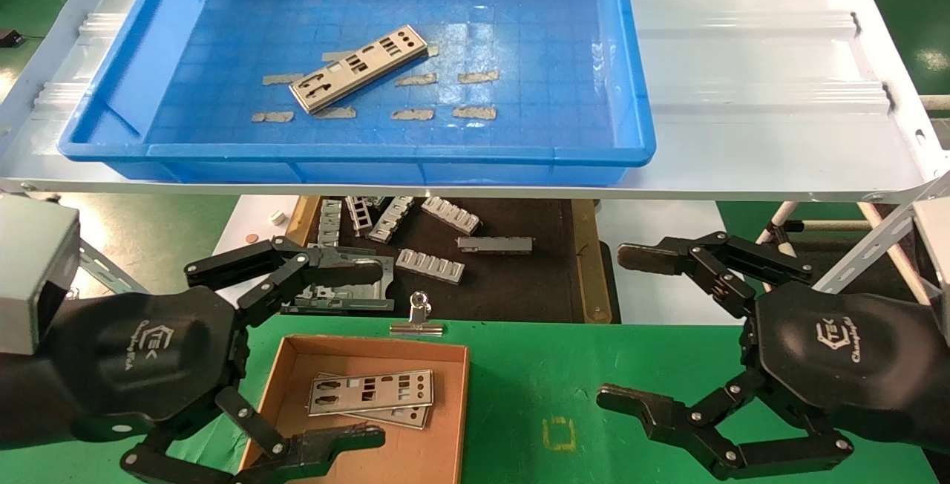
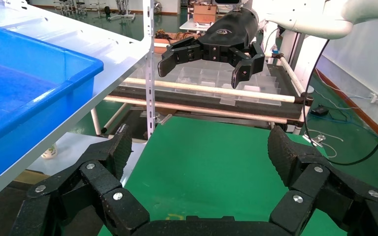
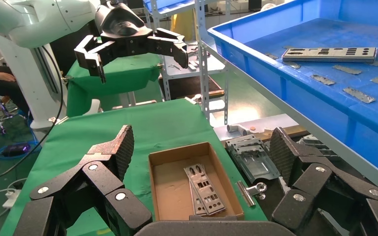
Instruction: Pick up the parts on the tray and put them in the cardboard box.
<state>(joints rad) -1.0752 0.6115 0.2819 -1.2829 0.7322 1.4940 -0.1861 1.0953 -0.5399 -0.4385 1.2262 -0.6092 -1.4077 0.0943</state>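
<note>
White ribbed shelf (image 1: 749, 98) carried the blue tray (image 1: 623, 61); green table (image 1: 594, 387) had the cardboard box (image 1: 278, 373), binder clip (image 1: 418, 319) at its 12 o'clock.

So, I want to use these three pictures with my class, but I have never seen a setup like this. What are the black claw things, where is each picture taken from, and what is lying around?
The black claws are the two pincers of a two-armed robot. The wide picture comes from a camera on its head, looking down: the left pincer and right pincer both hang open over a green table and hold nothing. The other two pictures come from cameras on each wrist, so each shows its own pincer up close and the other arm farther off.

On a white shelf sits a blue tray with one silver plate punched with holes lying in it. Below, on the green table, a cardboard box already holds two such plates, one overlapping the other. Behind the box lie a metal clip and grey brackets on a dark mat.
</note>
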